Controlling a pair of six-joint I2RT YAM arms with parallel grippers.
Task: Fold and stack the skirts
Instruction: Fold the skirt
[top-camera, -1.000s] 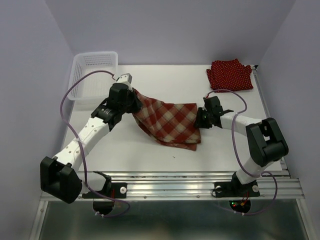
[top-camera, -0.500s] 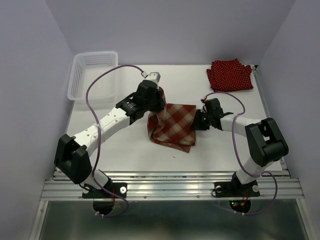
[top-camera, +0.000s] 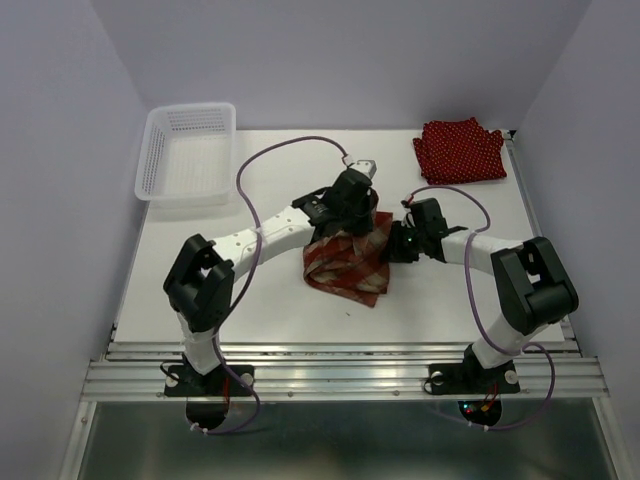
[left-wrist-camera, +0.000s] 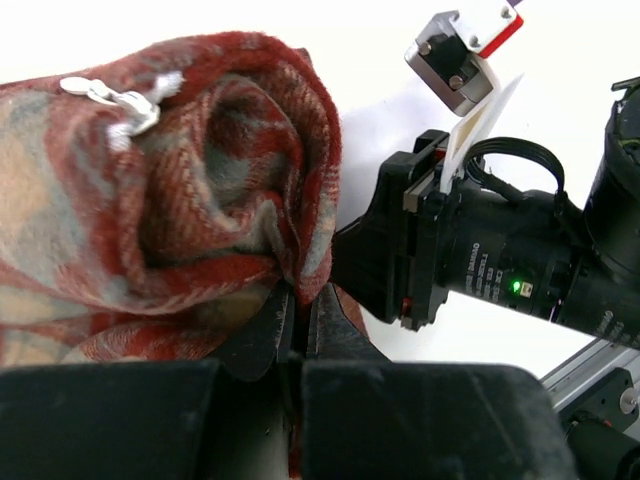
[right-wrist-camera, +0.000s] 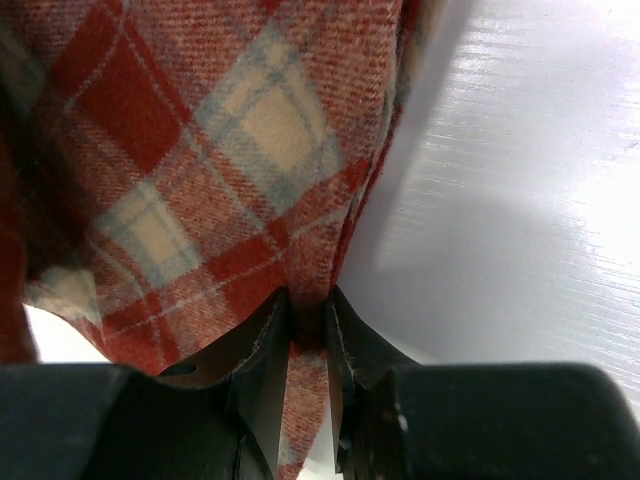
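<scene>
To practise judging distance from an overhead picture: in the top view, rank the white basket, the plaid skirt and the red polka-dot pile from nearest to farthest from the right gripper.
Measured from the right gripper:
1. plaid skirt, at the table's centre, clamped in it.
2. red polka-dot pile, in the far right corner.
3. white basket, in the far left corner.

Plaid skirt (top-camera: 345, 265): red-and-cream check, woolly weave. Doubled over into loose bundle at table centre; far right edge lifted and bunched, near corner lying on table. Polka-dot skirt (top-camera: 458, 150): dark red, white dots, folded flat, far right corner, well apart.
</scene>
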